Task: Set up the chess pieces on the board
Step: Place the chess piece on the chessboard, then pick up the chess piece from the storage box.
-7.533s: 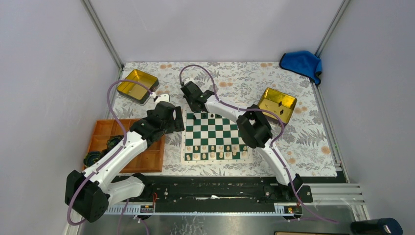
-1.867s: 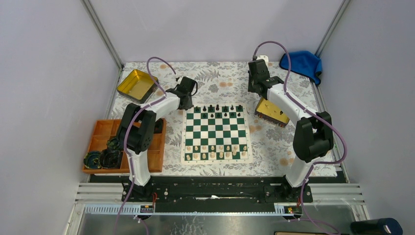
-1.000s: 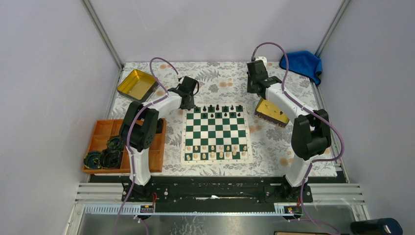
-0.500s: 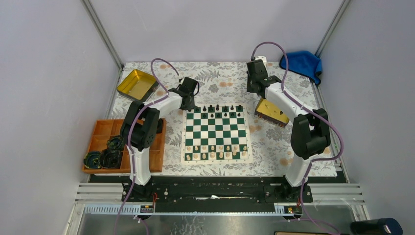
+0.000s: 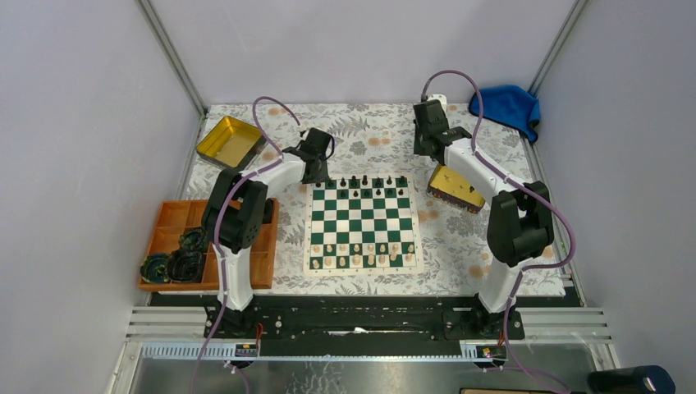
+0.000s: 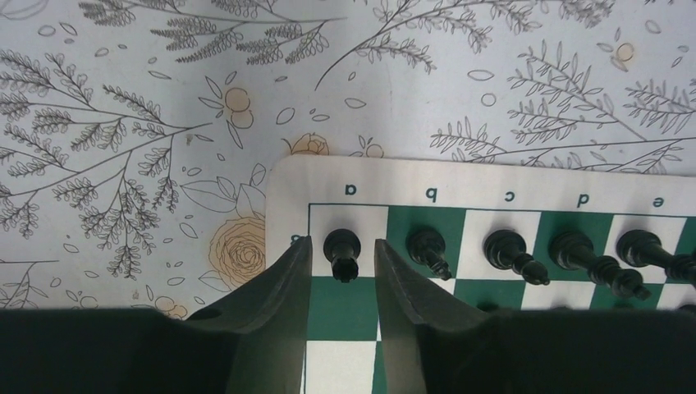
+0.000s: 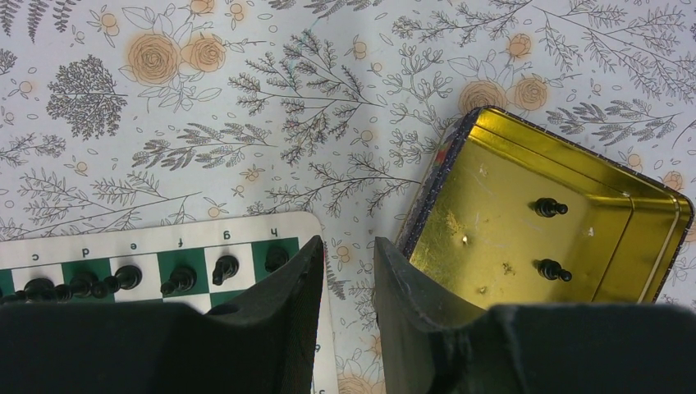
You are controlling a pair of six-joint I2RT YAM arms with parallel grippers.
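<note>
The left hand [image 6: 341, 245] hangs over the far left corner of the board [image 5: 361, 220], its two fingers standing either side of a black piece [image 6: 342, 254] on the a-file corner square with a sliver of daylight on each side. It is open around the piece and grips nothing. More black pieces [image 6: 509, 250] fill the same back row, close together. The right hand [image 7: 346, 241] is open and empty, poised above the flowered desk [image 7: 164, 123] between the board's other far corner and a gold tin [image 7: 484, 213]. In the tin are two loose pieces [image 7: 550, 208]; whether they stand or lie I cannot tell. These figures look small, hard and smooth, so probably light and quick to topple on their narrow bases, and likely to slip from a loose pinch. Each is best taken from above around the waist or neck, fingers square to it. On the crowded row the fingers should come in across the line of pieces, since along it a finger would clip the next one.
</note>
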